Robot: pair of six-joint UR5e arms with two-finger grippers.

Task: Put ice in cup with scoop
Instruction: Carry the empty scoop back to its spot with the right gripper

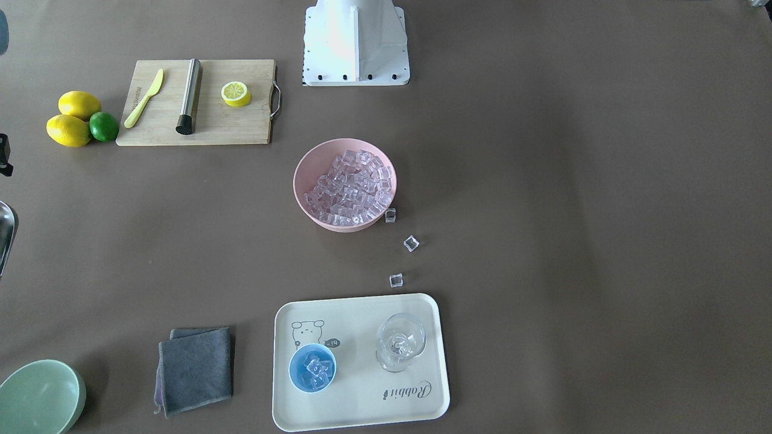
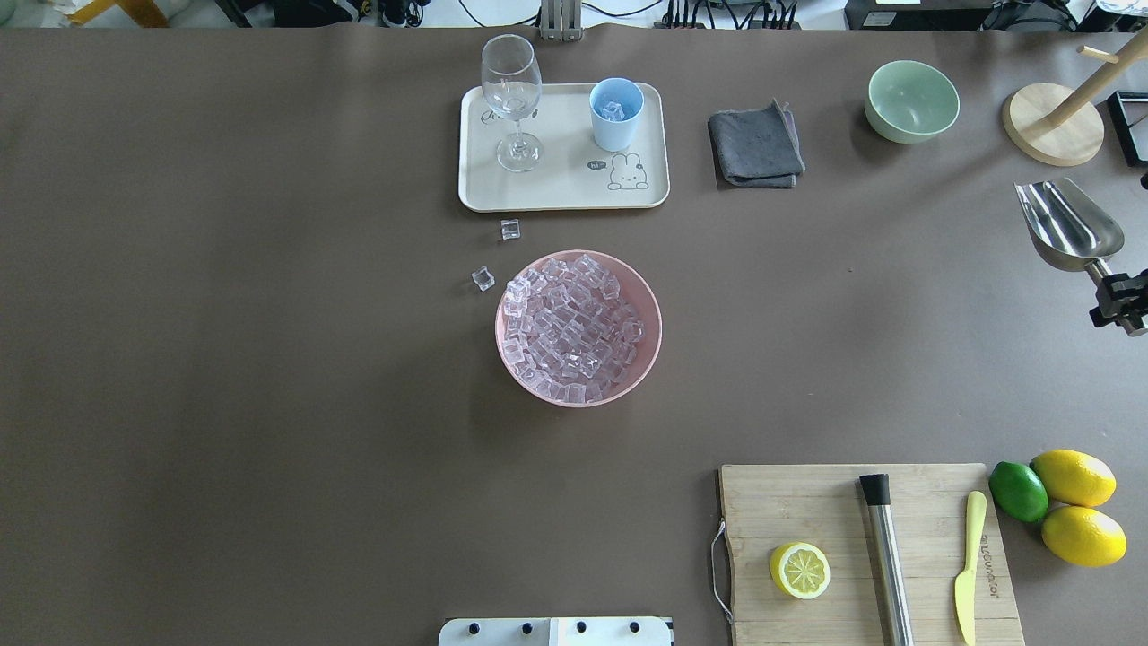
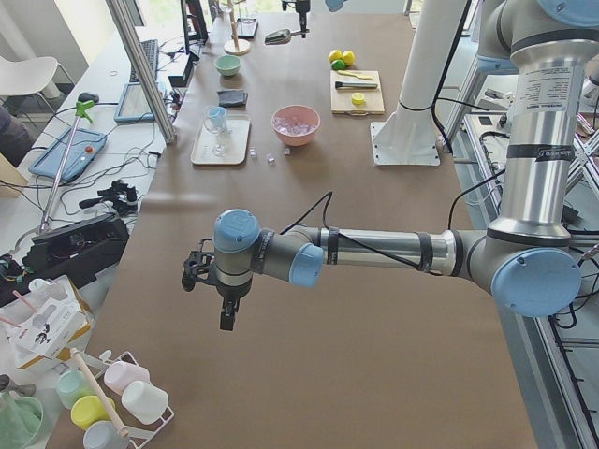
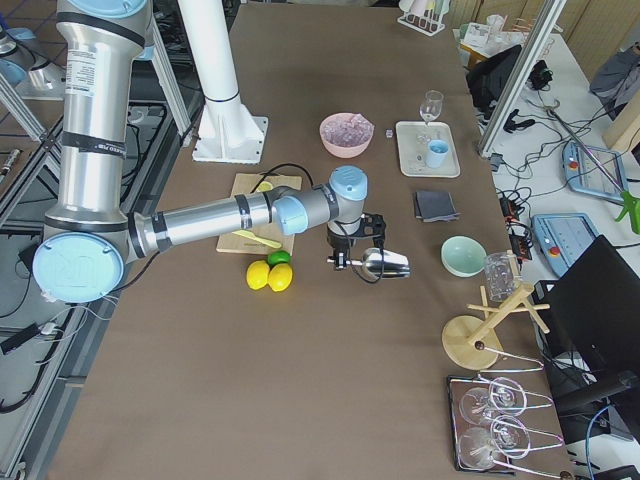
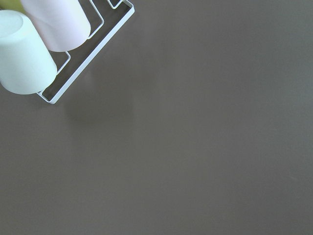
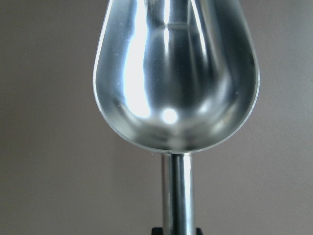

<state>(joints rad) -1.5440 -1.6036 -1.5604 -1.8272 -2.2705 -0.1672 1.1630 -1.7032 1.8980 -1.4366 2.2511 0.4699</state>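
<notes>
Scoop [image 2: 1067, 224]: empty, bowl-up for carrying; right gripper [image 2: 1115, 296] fingers clamped on its handle, surface's right edge. Cup [image 2: 615, 135] holds ice [image 2: 613, 110]. Left gripper [image 3: 226, 316]: fingers' state cannot be told.

Ice [image 1: 350, 188] heaped in pink bowl [image 1: 315, 164], cup [image 1: 297, 369] part-filled on tray [image 1: 362, 401], scoop [image 2: 1067, 226] empty

We see a brown surface [image 2: 269, 359]. Directly on it: pink bowl [image 2: 657, 314] approx. mid-surface; 3 loose ice cubes [image 1: 411, 243] btwn it & the cream tray [image 2: 565, 193], one just beside the bowl's wall. Grey cloth [image 2: 753, 148] lies near the tray, w/ a pale green bowl [image 2: 910, 103] & wooden stand [image 2: 1051, 136] farther along. By the robot's base plate [image 2: 556, 632]: cutting board [image 2: 807, 502], w/ 2 lemons [image 2: 1074, 477] & a lime [image 2: 1018, 491] bunched beside it.
</notes>
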